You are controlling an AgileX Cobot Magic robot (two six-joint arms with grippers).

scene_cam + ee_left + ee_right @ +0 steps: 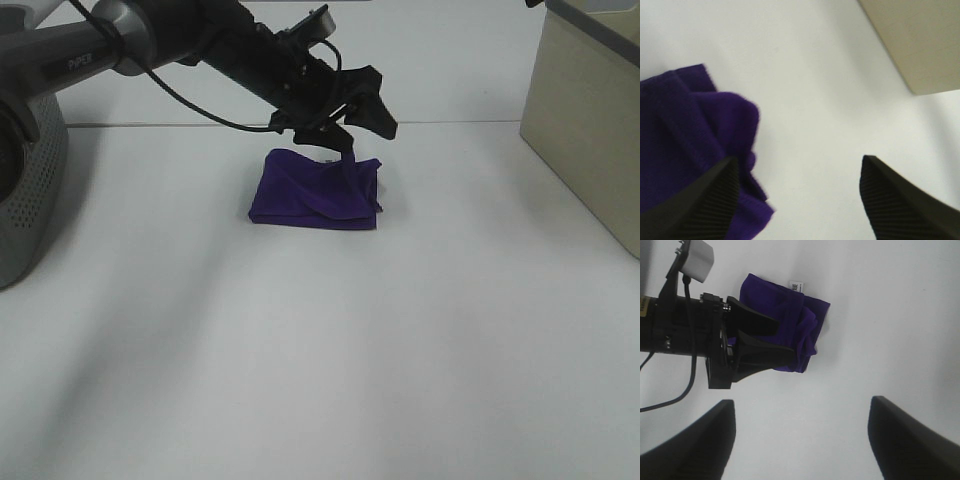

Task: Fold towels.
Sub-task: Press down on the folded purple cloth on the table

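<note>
Evidently fold is laid: towel (315, 195) sits on table (400, 350), toward far middle, as compact bundle. Far right corner is rumpled, peaking up toward left gripper (365, 135). Its jaws are spread wide with nothing between and cloth just beside one finger (705, 200); judged a release so the fold rests. Right gripper (800, 410) parted, empty, hovering apart. Bundle's long axis runs left-right in high view; white tag (796, 286) at far edge.

The towel (315, 190) is soft, matt purple cloth with a velvety nap. The table (320, 350) is smooth, matt white. The left tool (797, 167) has black, finely ribbed, matt pads (890, 200). The box (590, 130) looks beige and matt.
</note>
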